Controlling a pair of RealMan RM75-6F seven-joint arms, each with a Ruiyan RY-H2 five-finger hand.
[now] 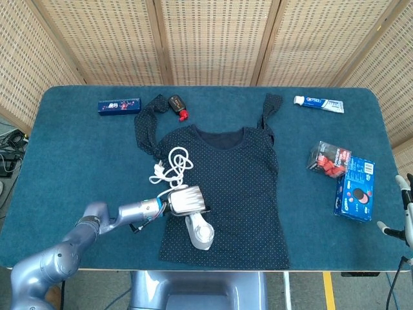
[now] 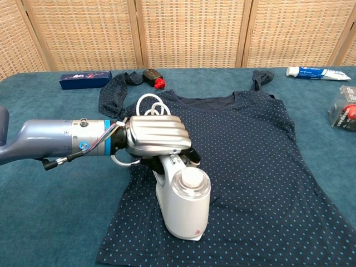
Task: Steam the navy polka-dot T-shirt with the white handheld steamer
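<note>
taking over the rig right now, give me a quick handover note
Left robot hand: grips the white handheld steamer by its handle, head resting on the lower left part of the navy polka-dot T-shirt.
Right robot hand: at the table's right edge, holding nothing; finger pose unclear.
Steamer cord: coiled on the shirt's left shoulder.
Done: steamer picked up and on the fabric near the left hem.
Left: the shirt's middle, right side and sleeves look still to cover; how much is already steamed cannot be told.

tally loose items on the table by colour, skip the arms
Navy/blue: 3 – T-shirt, blue box, dark blue pack
White: 2 – steamer, toothpaste tube
Red/black: 2 – packet, small bottle
Total: 7
</note>
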